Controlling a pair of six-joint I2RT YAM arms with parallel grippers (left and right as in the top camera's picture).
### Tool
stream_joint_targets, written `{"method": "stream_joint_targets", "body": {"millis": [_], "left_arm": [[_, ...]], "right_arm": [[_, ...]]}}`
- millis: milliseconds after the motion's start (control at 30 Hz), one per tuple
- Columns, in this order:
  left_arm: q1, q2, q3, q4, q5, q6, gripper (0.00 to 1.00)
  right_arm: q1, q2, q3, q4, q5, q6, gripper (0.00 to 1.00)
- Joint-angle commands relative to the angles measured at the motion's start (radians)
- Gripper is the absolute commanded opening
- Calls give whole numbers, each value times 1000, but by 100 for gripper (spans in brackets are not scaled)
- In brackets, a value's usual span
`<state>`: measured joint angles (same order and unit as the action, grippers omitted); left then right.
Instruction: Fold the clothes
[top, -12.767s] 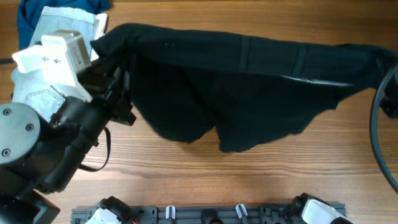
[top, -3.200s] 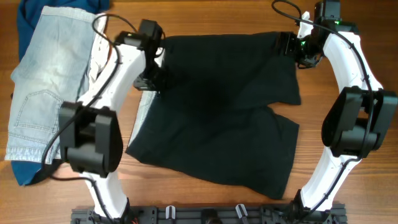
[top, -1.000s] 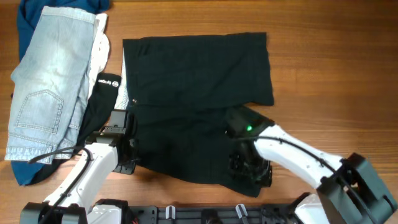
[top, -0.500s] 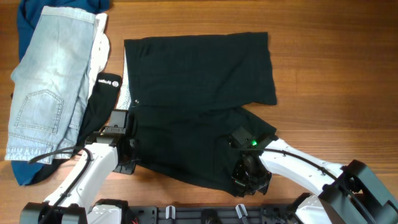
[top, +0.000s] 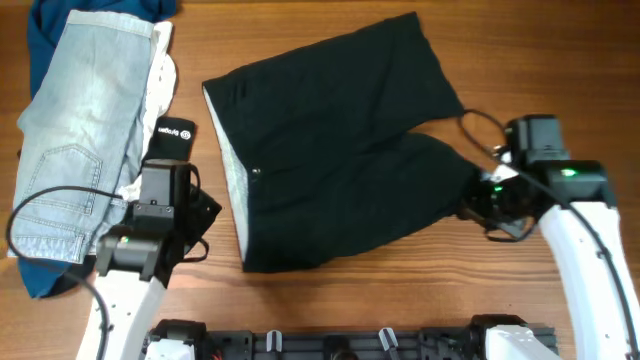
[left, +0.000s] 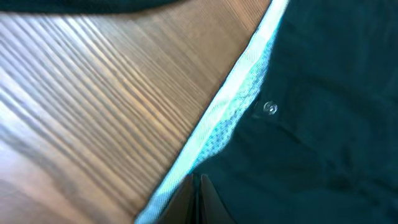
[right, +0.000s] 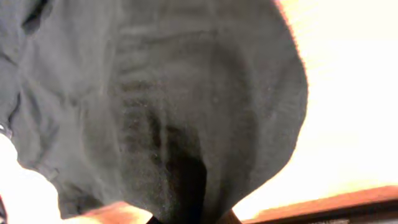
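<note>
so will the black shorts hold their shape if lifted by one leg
Probably floppy: the black shorts bunch and sag at the right gripper in the wrist view. Likely light too, lying thin and flat on the table.

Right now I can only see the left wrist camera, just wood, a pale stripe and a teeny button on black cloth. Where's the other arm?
Observer: The right fingers are at the hem of one leg of the black shorts, at the opposite end from your button. The right wrist view shows the cloth bunched up around them.
Operator: Is anything else lying near my arm?
Observer: Yes. In the overhead view, light-blue denim shorts lie off to the left, and a narrow black item with a white logo sits between them and the black shorts.
</note>
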<state>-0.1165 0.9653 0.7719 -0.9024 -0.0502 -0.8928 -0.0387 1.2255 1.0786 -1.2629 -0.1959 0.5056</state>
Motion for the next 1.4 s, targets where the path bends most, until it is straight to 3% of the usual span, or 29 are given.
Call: {"method": "stream_joint_targets", "body": {"millis": [0,200,300,333,400,433,667,767,1000,1267,1367], "left_arm": [[1,-69,85,-51,3,79,4],[0,84,72,-157,148,63,4],[-33,232,56,-165,203,-66,8],[-55,265,56,-164,202,-66,13],[-147,377,56,-149,203,-48,52],[-216,438,56,-135,203,11,61],[-492,572,56,-59,118,56,74],[-555,572,47,-55,117,55,71],[-621,572,-56,27,113,-14,51],[-621,572,-100,159,112,-76,4],[-598,555,-74,104,112,-85,4]], "right_arm": [[-41,-24,56,-34,32,-101,4],[-41,-18,56,5,27,-105,4],[-41,-18,56,11,27,-106,4],[-41,-17,56,18,27,-106,4],[-41,-17,56,25,27,-110,5],[-41,-17,56,29,28,-111,6],[-41,37,56,39,27,-113,7],[-41,41,56,39,27,-113,7],[-41,41,56,42,27,-114,7],[-41,41,56,49,27,-113,7],[-41,40,56,54,26,-114,4]]}}
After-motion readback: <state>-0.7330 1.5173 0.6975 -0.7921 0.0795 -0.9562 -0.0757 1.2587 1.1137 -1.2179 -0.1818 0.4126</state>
